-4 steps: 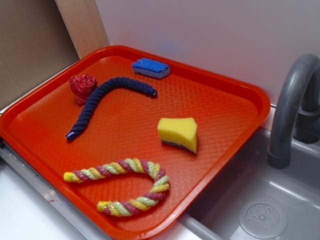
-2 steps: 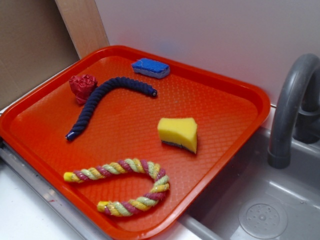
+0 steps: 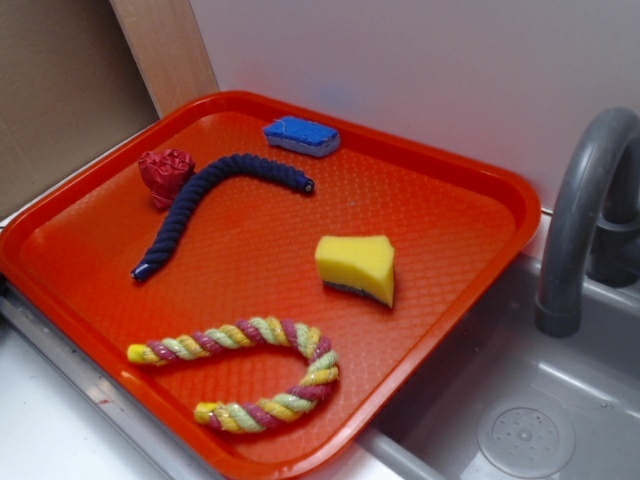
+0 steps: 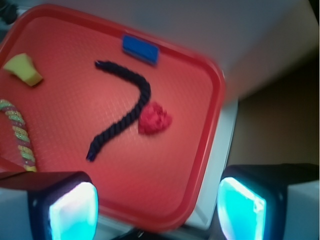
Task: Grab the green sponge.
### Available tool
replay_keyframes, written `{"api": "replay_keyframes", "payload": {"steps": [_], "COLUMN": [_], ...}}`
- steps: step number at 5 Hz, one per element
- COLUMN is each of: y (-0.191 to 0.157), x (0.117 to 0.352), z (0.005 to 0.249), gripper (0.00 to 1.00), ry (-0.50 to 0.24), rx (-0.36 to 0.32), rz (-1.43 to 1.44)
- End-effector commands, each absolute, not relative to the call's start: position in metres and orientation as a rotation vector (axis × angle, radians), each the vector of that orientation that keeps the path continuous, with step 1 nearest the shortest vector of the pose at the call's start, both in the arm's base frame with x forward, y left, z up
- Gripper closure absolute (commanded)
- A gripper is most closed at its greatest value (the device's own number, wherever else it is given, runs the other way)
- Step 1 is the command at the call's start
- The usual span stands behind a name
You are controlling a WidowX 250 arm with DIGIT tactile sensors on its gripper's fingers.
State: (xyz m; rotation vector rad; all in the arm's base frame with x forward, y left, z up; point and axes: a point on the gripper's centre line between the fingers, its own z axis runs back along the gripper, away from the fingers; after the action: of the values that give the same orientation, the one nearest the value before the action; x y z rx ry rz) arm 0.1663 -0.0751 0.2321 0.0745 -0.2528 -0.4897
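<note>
Sitting on the orange tray [image 3: 470, 200], toward its sink-side half: the green sponge [image 3: 357, 266], yellow foam up w/ a thin dark scouring layer underneath, nothing touching it.

No brand, label or writing readable anywhere; wrist view is blurred. Gripper [image 4: 157, 207] shows only in wrist view, jaws apart & empty, glowing cyan pads [image 4: 74, 212] at the bottom edge over the tray's rim, well apart from the sponge, which lies at the far upper left there. Open tray floor on all sides of the sponge. Striped rope [image 3: 250, 370] curls near the front rim, navy rope [image 3: 205, 205] runs across the left half, red crumpled lump [image 3: 165, 173] just beside it, blue sponge [image 3: 301, 135] by the back rim. Grey sink [image 3: 520, 420] & faucet [image 3: 580, 220] lie past the tray's right edge; white wall behind.
</note>
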Motion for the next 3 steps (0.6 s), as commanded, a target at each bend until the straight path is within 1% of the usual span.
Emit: {"api": "replay_keyframes", "payload": {"steps": [1, 2, 3], "y": [-0.171, -0.222, -0.266], "x": [0.194, 0.193, 0.196], "z": [0.215, 0.190, 0.169], "gripper": [0.00, 0.00, 0.00], "ry": [-0.392, -0.345, -0.302], "rx": [0.001, -0.094, -0.138], "rz": [-0.992, -1.232, -1.302]}}
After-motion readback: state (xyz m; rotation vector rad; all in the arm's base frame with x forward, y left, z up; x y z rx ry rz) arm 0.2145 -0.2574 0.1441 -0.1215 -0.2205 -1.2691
